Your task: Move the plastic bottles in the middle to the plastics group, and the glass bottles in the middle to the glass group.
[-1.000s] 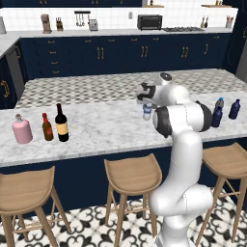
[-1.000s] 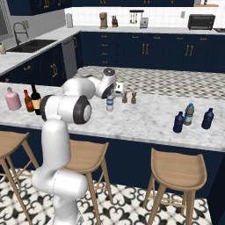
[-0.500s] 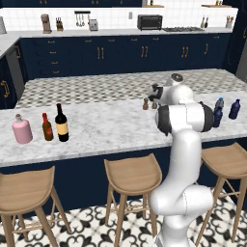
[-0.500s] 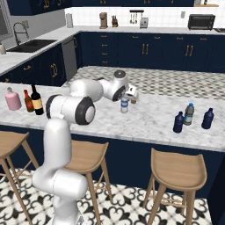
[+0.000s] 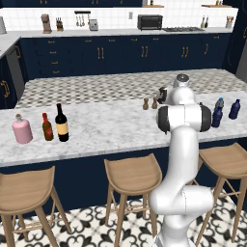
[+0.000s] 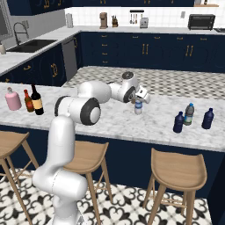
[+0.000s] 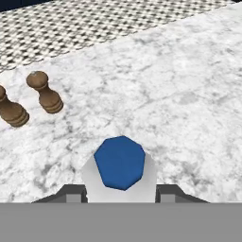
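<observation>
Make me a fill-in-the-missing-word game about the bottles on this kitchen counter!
1. The small clear bottle is held by the robot's ___.
2. The round jug at the end of the counter is colored ___.
3. The tall wine bottle stands right next to a small ___ bottle with a red top.
4. The number of wooden shakers is ___.

Missing words: gripper, pink, brown, two.

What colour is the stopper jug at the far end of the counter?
Pink; the squat round jug shows best in the left base view.
</observation>
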Controlling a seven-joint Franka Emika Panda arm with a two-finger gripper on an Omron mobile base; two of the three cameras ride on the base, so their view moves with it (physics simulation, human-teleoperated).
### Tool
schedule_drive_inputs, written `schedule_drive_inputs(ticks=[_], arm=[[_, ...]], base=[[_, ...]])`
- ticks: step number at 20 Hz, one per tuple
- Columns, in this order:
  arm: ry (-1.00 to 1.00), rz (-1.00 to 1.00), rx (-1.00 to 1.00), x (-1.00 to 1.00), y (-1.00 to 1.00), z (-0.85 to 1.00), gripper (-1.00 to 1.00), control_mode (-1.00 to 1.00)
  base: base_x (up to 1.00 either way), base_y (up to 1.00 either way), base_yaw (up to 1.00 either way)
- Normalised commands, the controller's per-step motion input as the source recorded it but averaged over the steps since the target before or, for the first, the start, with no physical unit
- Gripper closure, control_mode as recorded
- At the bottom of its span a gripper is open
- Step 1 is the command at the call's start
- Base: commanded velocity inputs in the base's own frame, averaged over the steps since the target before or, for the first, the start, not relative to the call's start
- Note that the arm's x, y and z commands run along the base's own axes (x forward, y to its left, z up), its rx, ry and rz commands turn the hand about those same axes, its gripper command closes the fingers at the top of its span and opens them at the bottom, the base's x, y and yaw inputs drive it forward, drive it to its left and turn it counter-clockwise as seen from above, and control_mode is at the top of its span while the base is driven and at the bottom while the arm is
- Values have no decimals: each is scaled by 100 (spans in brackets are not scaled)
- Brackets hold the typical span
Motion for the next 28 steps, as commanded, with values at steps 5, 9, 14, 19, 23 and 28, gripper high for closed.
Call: schedule_drive_inputs(ticks=[5,9,14,19,23,28], arm=[[4,-25,0,6,-78,0,100,-100],[14,-15,0,-15,-58,0,100,-100],[12,-1,0,-24,-24,0,100,-100],[7,-3,0,0,-31,3,100,-100],[-4,-1,13,0,-52,-14,100,-100],[-12,0,16,0,-45,-9,100,-100]], base=[[0,0,0],[0,0,0],[0,0,0],[0,0,0],[0,0,0],[0,0,0]])
